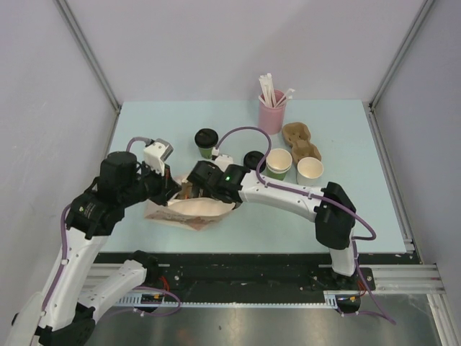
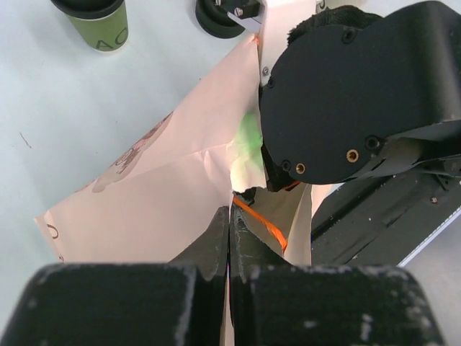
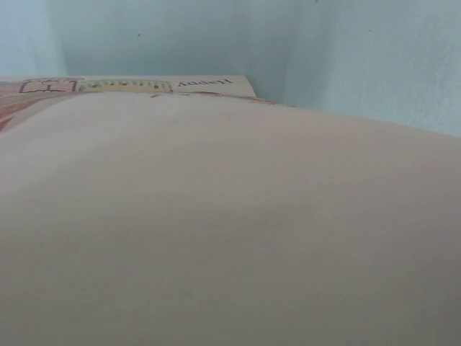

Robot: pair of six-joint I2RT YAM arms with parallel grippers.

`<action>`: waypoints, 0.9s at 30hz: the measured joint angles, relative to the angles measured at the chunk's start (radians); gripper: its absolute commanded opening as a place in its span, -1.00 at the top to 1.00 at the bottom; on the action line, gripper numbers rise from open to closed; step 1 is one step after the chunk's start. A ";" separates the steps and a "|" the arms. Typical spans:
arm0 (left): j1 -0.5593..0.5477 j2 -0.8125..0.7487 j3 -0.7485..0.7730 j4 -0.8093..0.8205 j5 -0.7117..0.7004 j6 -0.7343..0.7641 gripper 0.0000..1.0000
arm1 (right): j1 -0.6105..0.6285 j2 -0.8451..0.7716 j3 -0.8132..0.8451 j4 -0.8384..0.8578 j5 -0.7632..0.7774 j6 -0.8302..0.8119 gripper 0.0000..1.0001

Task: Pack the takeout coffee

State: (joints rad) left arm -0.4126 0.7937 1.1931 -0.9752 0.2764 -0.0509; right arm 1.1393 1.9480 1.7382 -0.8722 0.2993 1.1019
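Paper bag lies nearest, its rim pinched flat in my left gripper; my right gripper is inside its mouth, spread untellable, contents hidden. Beyond, on the worktop, green lidded cup at twelve, a loose black lid at one: I judge the cup light, crushable, best gripped mid-wall.

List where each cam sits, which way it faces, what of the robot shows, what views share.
Top: above and behind the bases, looking down on the table; both arms show, meeting at the bag.
Left wrist: on the left arm, low over the bag, looking along the left gripper shut on its edge; right arm's black housing upper right.
Right wrist: nearly against the bag's paper, table beyond; no fingers show.
Shared: top and left wrist both show bag, green cup, right arm.
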 measured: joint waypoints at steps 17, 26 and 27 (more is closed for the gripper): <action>0.000 0.010 0.000 -0.010 -0.099 -0.031 0.99 | -0.010 -0.024 -0.073 0.132 -0.125 -0.106 1.00; 0.000 0.018 0.008 -0.008 -0.171 -0.027 0.99 | 0.053 -0.053 0.050 0.062 -0.126 -0.232 1.00; 0.000 0.018 0.009 -0.006 -0.169 -0.028 0.99 | 0.063 -0.068 0.056 0.063 -0.122 -0.237 1.00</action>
State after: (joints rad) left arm -0.4122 0.8120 1.2018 -0.9810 0.1070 -0.0788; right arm 1.2018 1.8805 1.7947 -0.8089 0.1768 0.8646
